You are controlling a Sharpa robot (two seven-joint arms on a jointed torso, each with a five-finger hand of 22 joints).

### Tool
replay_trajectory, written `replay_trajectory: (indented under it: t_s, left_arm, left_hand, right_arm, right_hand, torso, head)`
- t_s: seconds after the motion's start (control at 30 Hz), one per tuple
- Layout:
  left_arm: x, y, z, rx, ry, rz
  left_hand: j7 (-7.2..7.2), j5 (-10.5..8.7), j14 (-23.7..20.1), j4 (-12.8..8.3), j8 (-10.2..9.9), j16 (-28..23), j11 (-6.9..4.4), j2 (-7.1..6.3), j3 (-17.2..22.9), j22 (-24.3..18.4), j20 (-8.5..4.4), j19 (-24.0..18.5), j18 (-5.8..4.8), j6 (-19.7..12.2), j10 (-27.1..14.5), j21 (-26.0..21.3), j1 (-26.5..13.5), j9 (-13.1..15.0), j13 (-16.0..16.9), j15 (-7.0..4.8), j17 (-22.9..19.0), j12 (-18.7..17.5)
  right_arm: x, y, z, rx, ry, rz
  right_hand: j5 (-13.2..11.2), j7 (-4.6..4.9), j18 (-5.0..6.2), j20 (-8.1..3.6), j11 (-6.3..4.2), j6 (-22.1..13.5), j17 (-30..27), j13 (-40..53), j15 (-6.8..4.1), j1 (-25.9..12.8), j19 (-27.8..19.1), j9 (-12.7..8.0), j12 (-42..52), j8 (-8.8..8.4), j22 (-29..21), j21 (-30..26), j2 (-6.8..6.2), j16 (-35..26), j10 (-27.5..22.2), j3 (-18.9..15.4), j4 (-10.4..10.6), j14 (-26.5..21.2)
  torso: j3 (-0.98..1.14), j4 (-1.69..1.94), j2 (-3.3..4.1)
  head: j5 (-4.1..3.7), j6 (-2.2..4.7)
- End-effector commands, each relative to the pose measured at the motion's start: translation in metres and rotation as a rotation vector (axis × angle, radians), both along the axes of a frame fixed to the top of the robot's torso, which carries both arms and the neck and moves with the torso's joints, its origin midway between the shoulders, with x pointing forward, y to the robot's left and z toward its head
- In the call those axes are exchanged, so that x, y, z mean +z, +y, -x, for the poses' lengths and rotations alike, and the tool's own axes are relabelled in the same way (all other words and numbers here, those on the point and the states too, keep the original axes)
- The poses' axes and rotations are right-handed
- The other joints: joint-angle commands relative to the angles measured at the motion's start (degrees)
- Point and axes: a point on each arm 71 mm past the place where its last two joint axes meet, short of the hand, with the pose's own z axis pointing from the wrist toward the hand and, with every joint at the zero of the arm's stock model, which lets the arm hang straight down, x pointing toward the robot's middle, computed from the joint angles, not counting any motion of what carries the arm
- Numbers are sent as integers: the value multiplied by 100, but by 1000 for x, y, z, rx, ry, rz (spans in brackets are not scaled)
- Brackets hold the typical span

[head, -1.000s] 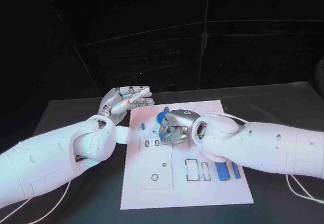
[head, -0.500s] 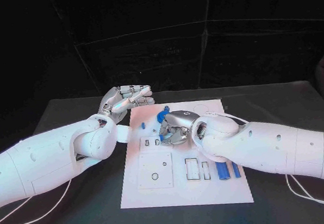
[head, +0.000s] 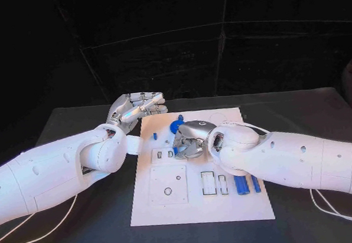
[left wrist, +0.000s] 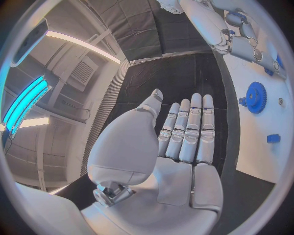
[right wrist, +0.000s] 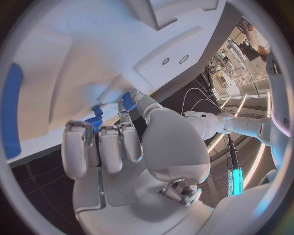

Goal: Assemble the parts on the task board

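The white task board (head: 173, 208) lies in the middle of the black table. My right hand (head: 190, 138) hangs over the board's far half with its fingers curled down. In the right wrist view the right hand (right wrist: 116, 147) pinches a small blue block between fingers and thumb, close against the board (right wrist: 73, 63). A blue gear (head: 176, 123) stands just beyond that hand. My left hand (head: 136, 109) hovers at the board's far left corner; the left wrist view shows the left hand (left wrist: 178, 147) flat with nothing in it, beside the gear (left wrist: 255, 97).
Two long blue bars (head: 247, 184) lie at the board's near right, next to rectangular slots (head: 208, 183). A small blue piece (head: 154, 136) sits near the board's left edge. A square block with a hole (head: 167, 186) occupies the near left. Dark table surrounds the board.
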Motion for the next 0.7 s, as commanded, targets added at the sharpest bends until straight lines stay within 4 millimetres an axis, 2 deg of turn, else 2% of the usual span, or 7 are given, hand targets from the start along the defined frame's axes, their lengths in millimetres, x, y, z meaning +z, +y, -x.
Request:
replay_trajectory:
  t_s: [0.03,0.47,0.7]
  left_arm:
    - [2,-1,0,-5,-6,7]
    - [2,-1,0,-6,-4,6]
    - [1,-1,-1,-6,-3,6]
  left_hand:
    - [12,-13,35,-40,-34,-18,5,48,4,-5,-6,29,34,35,23,-37,20,-4,-6,6,7,-19]
    - [12,-13,35,-40,-34,-18,5,48,4,-5,-6,29,34,35,23,-37,20,-4,-6,6,7,-19]
    - [14,-13,35,-45,-37,-22,6,50,5,-7,-6,30,34,35,23,-39,20,-4,-7,6,7,-24]
  right_arm:
    - [-5,-1,1,5,22,42]
    - [-5,-2,0,-10,9,36]
    - [-5,-1,0,-10,8,35]
  right_hand:
    - [-15,-25,-93,-13,18,5,696,791,8,-57,163,-10,-35,-35,440,-29,-28,-12,18,5,-1,444]
    - [16,72,-84,45,101,-245,668,575,76,-206,142,-22,-277,-177,393,-53,-162,-29,-179,-44,51,437]
    - [35,88,-83,60,117,-286,664,533,91,-234,138,-19,-323,-198,386,-57,-186,-31,-217,-61,65,436]
  torso:
    - [-4,2,1]
    - [-2,7,2]
    - [-2,3,0]
  head:
    - [-1,-3]
    - [-5,-12]
    - [-11,-19]
